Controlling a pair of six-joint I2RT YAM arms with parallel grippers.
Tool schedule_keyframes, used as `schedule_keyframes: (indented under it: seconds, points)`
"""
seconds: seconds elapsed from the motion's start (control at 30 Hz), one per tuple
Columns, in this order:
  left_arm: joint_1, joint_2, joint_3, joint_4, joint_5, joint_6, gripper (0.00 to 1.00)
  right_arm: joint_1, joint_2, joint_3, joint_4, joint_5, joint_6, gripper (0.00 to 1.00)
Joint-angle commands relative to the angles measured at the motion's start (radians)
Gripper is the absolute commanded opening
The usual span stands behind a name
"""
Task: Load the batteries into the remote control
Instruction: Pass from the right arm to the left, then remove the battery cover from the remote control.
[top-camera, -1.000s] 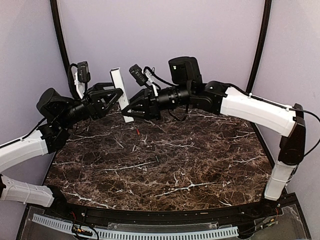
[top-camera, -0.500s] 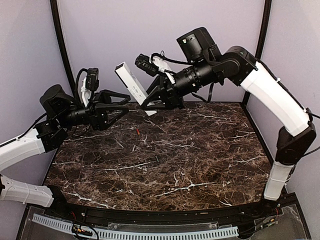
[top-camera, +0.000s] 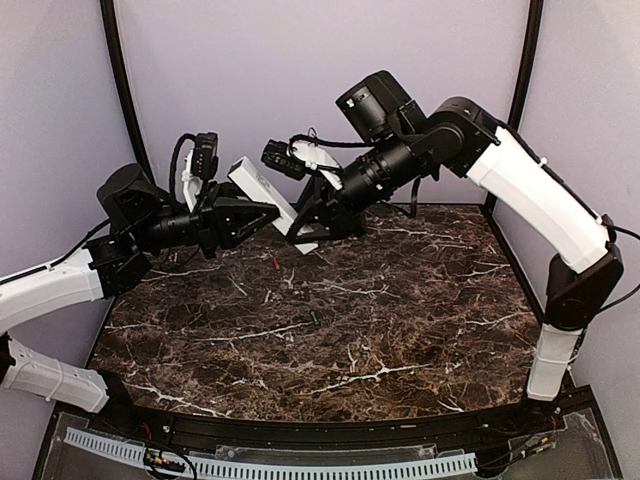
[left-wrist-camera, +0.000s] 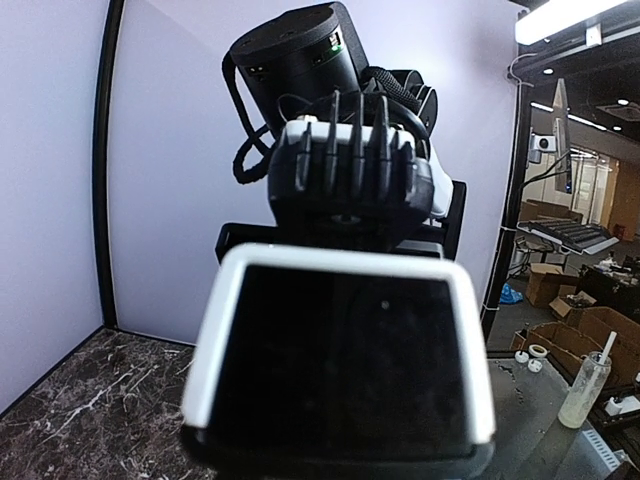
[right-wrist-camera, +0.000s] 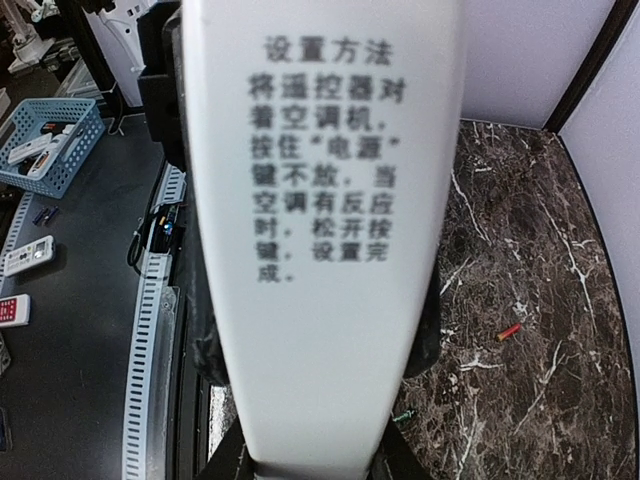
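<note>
My right gripper (top-camera: 312, 228) clamps the remote (top-camera: 260, 184), whether my left gripper (top-camera: 275, 212) holds it I cannot tell; it looks light, stiff and slick, best pinched across its flat faces.

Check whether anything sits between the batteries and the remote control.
Nothing visible does. The red-orange battery and the dark battery lie loose on the bare table. The remote control is held up off the table in the right tool, with only open air between them.

Arms raised, meeting mid-air: right hand (top-camera: 300, 228) grips the remote control (top-camera: 262, 188), left hand (top-camera: 272, 213) apparently pinches it.
</note>
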Motion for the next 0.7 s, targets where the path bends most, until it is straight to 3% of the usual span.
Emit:
schedule_keyframes:
  seconds: [0.0, 0.07, 0.1, 0.17, 0.23, 0.27, 0.33, 0.47, 0.53, 0.67]
  points:
    - [-0.008, -0.006, 0.026, 0.030, 0.005, -0.063, 0.01, 0.014, -0.034, -0.019, 0.051, 0.000, -0.056, 0.00]
    - [-0.008, -0.015, 0.018, 0.044, -0.005, -0.074, 0.00, 0.014, -0.048, -0.033, 0.076, 0.020, -0.054, 0.03]
    - [-0.008, -0.024, 0.014, 0.065, -0.025, -0.091, 0.00, 0.014, -0.062, -0.054, 0.104, 0.043, -0.050, 0.20]
    - [-0.008, -0.039, -0.003, 0.104, -0.077, -0.135, 0.00, 0.014, -0.119, -0.156, 0.204, 0.101, -0.045, 0.64]
    - [-0.008, -0.049, -0.016, 0.139, -0.148, -0.200, 0.00, 0.014, -0.217, -0.319, 0.391, 0.166, -0.055, 0.93]
    - [-0.008, -0.052, -0.018, 0.147, -0.170, -0.252, 0.00, 0.013, -0.277, -0.431, 0.512, 0.187, -0.074, 0.98]
    - [-0.007, -0.049, -0.016, 0.178, -0.208, -0.335, 0.00, 0.014, -0.410, -0.687, 0.827, 0.197, -0.160, 0.99]
    - [-0.006, -0.007, -0.015, 0.322, -0.157, -0.502, 0.00, 0.017, -0.563, -1.124, 1.588, 0.101, -0.335, 0.99]
    - [-0.007, 0.015, -0.005, 0.376, -0.133, -0.551, 0.00, 0.018, -0.540, -1.167, 1.716, 0.115, -0.359, 0.99]
    - [-0.006, 0.027, 0.018, 0.368, -0.125, -0.582, 0.00, 0.025, -0.466, -1.094, 1.754, 0.191, -0.364, 0.99]
